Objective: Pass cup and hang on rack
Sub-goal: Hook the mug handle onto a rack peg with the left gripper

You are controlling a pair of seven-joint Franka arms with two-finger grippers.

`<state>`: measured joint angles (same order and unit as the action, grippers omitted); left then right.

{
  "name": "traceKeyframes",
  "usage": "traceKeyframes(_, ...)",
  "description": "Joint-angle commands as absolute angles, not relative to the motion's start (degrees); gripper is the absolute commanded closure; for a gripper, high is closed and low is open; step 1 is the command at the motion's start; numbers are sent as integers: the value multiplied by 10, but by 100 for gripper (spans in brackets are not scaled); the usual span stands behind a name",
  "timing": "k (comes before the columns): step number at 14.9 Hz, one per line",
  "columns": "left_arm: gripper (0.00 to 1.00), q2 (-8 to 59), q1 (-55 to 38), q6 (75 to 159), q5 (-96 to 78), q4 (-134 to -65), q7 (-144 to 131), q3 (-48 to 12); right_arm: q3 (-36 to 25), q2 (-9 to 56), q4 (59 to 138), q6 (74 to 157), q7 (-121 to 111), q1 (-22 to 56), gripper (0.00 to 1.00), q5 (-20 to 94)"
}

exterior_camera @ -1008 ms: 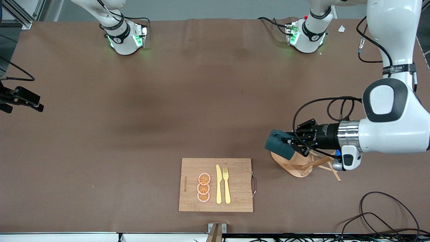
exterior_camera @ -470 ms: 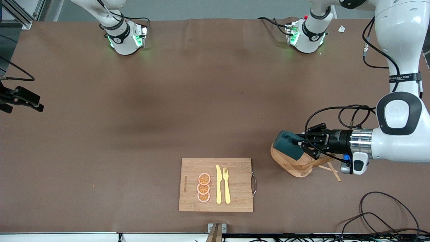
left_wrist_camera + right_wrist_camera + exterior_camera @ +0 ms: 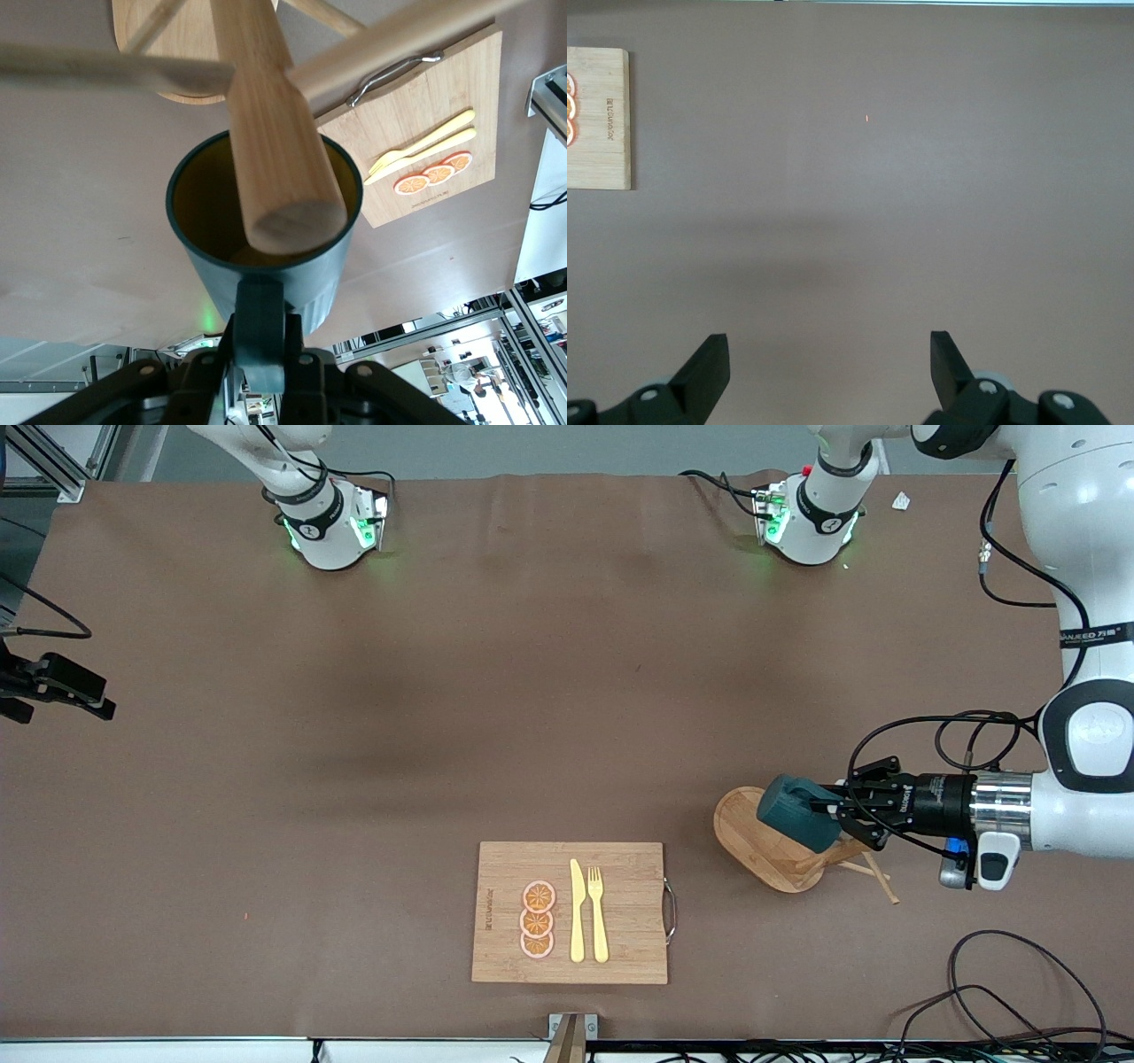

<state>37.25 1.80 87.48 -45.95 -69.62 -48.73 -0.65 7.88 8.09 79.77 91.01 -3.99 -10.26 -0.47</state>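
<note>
The cup [image 3: 793, 815], a dark teal mug, hangs on its side in my left gripper [image 3: 837, 808], over the rack [image 3: 753, 837], a wooden mug tree with an oval base. In the left wrist view my left gripper [image 3: 260, 354] is shut on the cup's handle. The cup [image 3: 204, 212] shows its tan inside there, and the rack's post [image 3: 266, 115] ends right at its mouth, with pegs crossing above. My right gripper [image 3: 828, 354] is open and empty over bare brown cloth and waits.
A bamboo cutting board [image 3: 620, 921] with a yellow knife, a fork and three orange slices lies near the front edge; it also shows in the right wrist view [image 3: 598, 124]. Black cables [image 3: 1001, 992] coil at the left arm's front corner.
My left gripper has carried the cup toward the left arm's end of the table, from over the rim of the rack's base to over its post and pegs. The right arm has not moved.
</note>
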Motion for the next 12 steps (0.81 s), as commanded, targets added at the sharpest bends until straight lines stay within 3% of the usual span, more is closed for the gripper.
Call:
traceKeyframes(1, 99, 374, 23, 875, -469, -697, -487, -10, 82, 73, 800, 904, -33, -103, 0, -11)
traceKeyframes(12, 96, 390, 35, 889, -490, -696, -490, -9, 82, 73, 800, 904, -33, -103, 0, -11)
